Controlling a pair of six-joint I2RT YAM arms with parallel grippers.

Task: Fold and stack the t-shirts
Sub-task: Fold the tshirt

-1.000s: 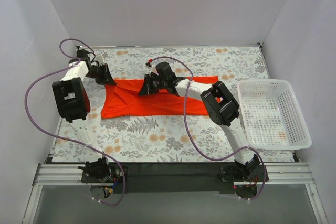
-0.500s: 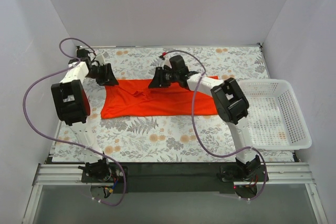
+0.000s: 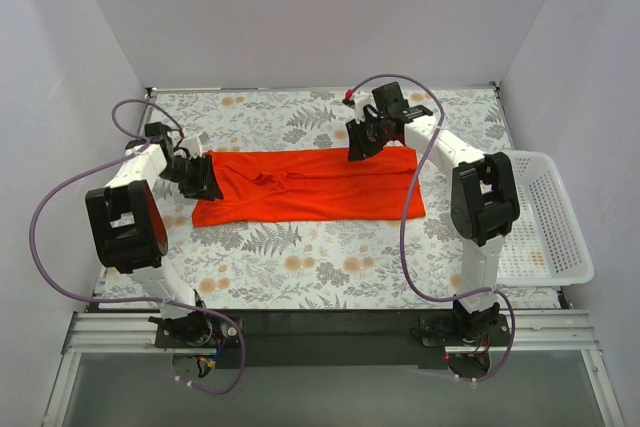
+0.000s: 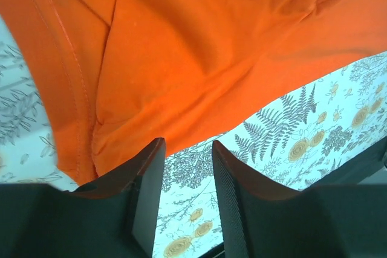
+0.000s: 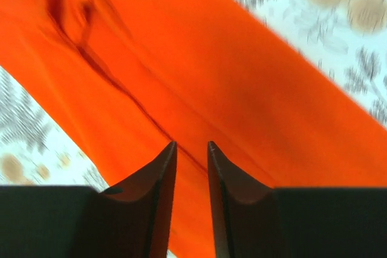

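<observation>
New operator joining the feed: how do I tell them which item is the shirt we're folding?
Find the floral mat covering the table. Stretched across its middle, between the left gripper and the right gripper, lies the t-shirt. It is the only plain orange-red soft cloth there; the white mesh basket to its right is rigid.

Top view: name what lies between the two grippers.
The shirt, spread on the mat, spans the stretch from the left gripper to the right gripper; the top view shows it.
</observation>
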